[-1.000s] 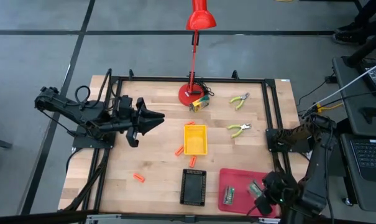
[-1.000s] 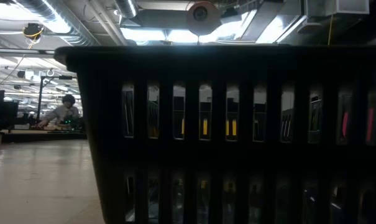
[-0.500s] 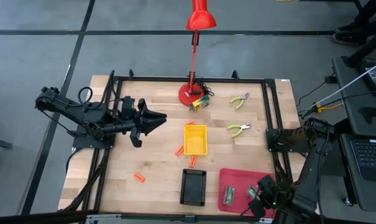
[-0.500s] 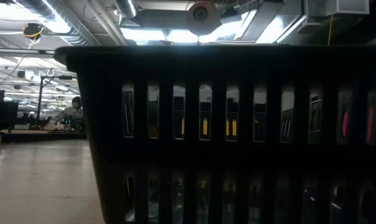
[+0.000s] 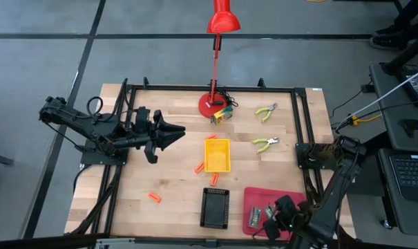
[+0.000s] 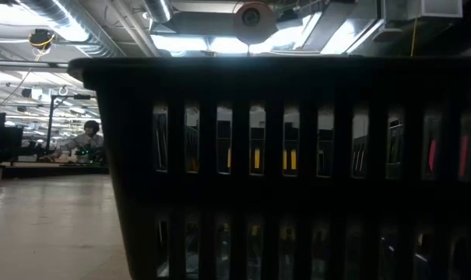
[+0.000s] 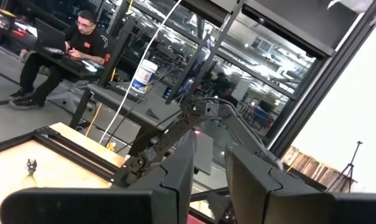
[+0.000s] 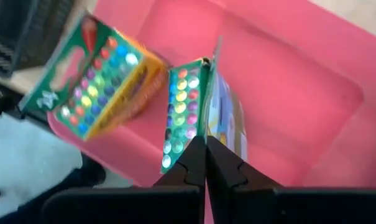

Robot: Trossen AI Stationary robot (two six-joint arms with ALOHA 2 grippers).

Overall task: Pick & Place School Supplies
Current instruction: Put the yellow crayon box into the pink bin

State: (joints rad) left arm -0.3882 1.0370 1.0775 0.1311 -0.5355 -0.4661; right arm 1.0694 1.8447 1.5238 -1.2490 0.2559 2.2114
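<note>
My right gripper [image 5: 274, 214] is at the near right corner, over the red tray [image 5: 262, 196], shut on a yellow-green printed box [image 8: 191, 106]. A second printed box [image 8: 94, 81] lies in the same tray, also seen as the box [image 5: 254, 216] in the high view. A third box [image 5: 222, 115] sits by the lamp base. Two pliers [image 5: 267, 110] [image 5: 266, 143] lie at the far right. Orange sticks [image 5: 200, 167] [image 5: 154, 197] lie on the wood. My left gripper [image 5: 174, 131] is open and hovers left of the yellow tray [image 5: 217, 154]. My right gripper pinches the printed box by its thin upper edge [image 8: 207, 127] between the two fingers, coming from above and pointing down into the red tray. The box stands edgewise below the fingers, inside the tray. I cannot tell whether its lower end touches the tray floor.
A black slotted tray [image 5: 215, 207] stands near the near edge, and its wall [image 6: 282, 155] fills the low view. The red lamp's base [image 5: 211, 105] is at the far middle. A black frame rail [image 5: 209, 88] rings the table. A person sits beyond the table [image 7: 63, 50].
My right gripper has moved toward the table's left, from the red tray's right edge to over its middle, staying near the near edge.
</note>
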